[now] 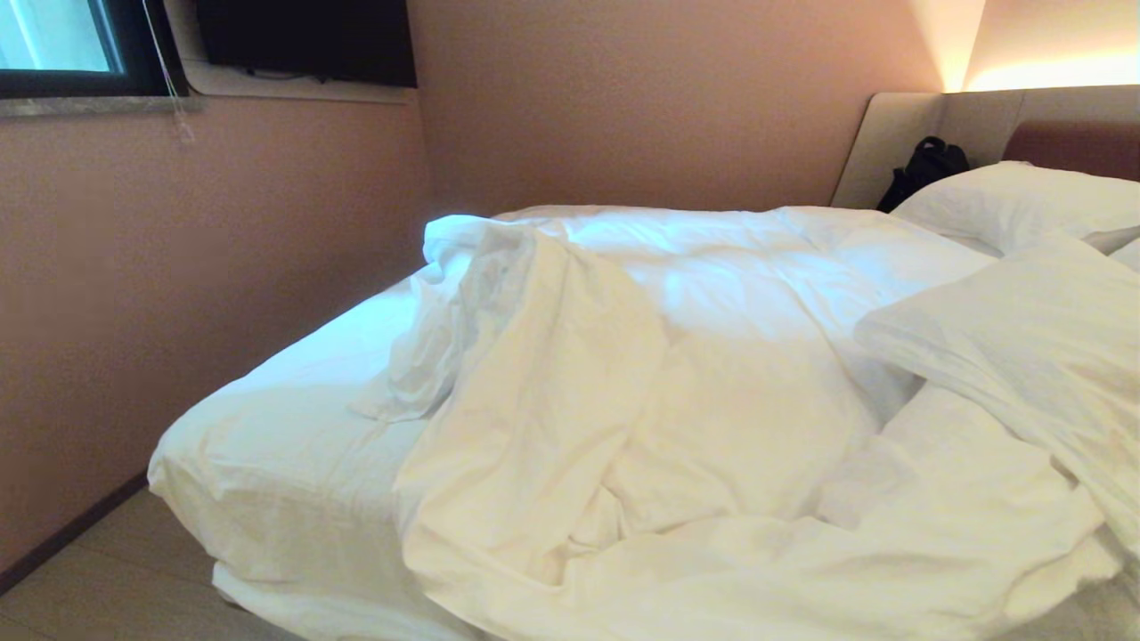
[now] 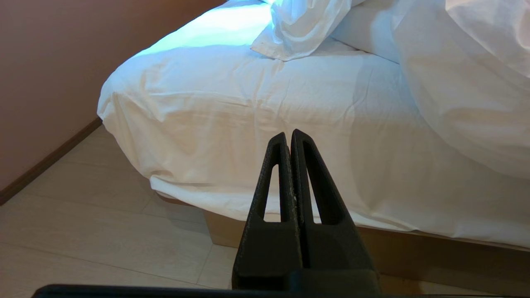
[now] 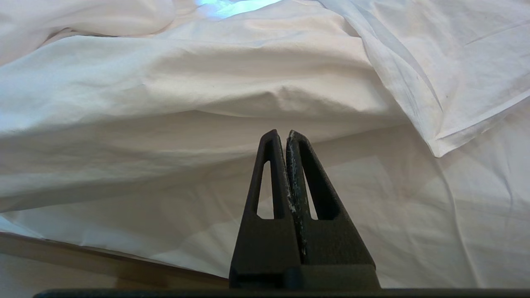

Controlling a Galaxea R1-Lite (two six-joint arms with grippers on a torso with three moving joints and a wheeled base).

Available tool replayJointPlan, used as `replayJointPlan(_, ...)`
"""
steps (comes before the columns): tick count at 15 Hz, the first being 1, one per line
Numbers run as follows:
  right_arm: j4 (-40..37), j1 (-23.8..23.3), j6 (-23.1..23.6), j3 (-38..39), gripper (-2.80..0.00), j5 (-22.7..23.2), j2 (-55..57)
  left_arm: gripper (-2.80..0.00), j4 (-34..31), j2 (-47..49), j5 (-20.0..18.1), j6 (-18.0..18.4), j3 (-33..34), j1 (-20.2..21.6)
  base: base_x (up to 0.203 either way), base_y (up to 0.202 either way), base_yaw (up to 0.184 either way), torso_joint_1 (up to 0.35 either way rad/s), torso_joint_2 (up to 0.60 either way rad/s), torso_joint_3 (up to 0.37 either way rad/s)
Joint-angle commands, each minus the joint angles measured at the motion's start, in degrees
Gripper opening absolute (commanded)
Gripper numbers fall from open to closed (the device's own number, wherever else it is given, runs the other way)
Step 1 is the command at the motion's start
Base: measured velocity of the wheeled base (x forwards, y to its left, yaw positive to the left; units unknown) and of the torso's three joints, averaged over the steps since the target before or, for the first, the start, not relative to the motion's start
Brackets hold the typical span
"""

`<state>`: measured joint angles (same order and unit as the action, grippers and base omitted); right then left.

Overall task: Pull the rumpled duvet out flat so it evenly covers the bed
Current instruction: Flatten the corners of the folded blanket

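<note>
The thick, puffy white duvet in its wrinkled cotton cover (image 1: 677, 383) lies bunched in a heap over the middle and right of the wide low bed with the white-sheeted mattress (image 1: 267, 445). One fold stands up in a ridge towards the left, and loose cloth spills over the near edge. The left strip of the mattress, from the near corner back to the far wall, is bare sheet, so the cover is far from even. By my judgement nothing of the job is done: the whole spread, left and towards the foot, is still to do.

A rectangular white pillow sits at the right, with a folded-over corner of the cover nearer, resting on the duvet. A small black bag (image 1: 922, 169) leans against the beige padded headboard (image 1: 899, 142).

The left gripper (image 2: 288, 134) hangs off the near left corner of the bed, jaws pressed together on nothing. The right gripper (image 3: 281, 134) points at the duvet's near overhang, jaws likewise together and empty, apart from the cloth.
</note>
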<state>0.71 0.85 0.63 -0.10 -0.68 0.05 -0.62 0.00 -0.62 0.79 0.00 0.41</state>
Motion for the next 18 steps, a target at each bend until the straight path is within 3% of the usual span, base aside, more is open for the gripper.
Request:
replayJointPlan(1,0.0,0.03,0.07,0.01,-2.8,-0.02,-0.05,-2.8,0.01,0.0,0.01,-0.01,0.0,0.02,0.0,0.0,0.0,0.0,0.0,0.0)
replayJointPlan(9,0.0,0.03,0.06,0.01,-2.8,-0.02,-0.05,-2.8,-0.07,0.0,0.01,-0.19,0.0,0.02,-0.166,0.0,0.001,0.004,0.0,0.002)
replayJointPlan(18,0.0,0.03,-0.02,0.01,-2.8,-0.02,-0.05,-2.8,-0.08,0.0,0.09,-0.1,0.0,0.02,-0.007,0.0,0.0,0.0,0.0,0.0)
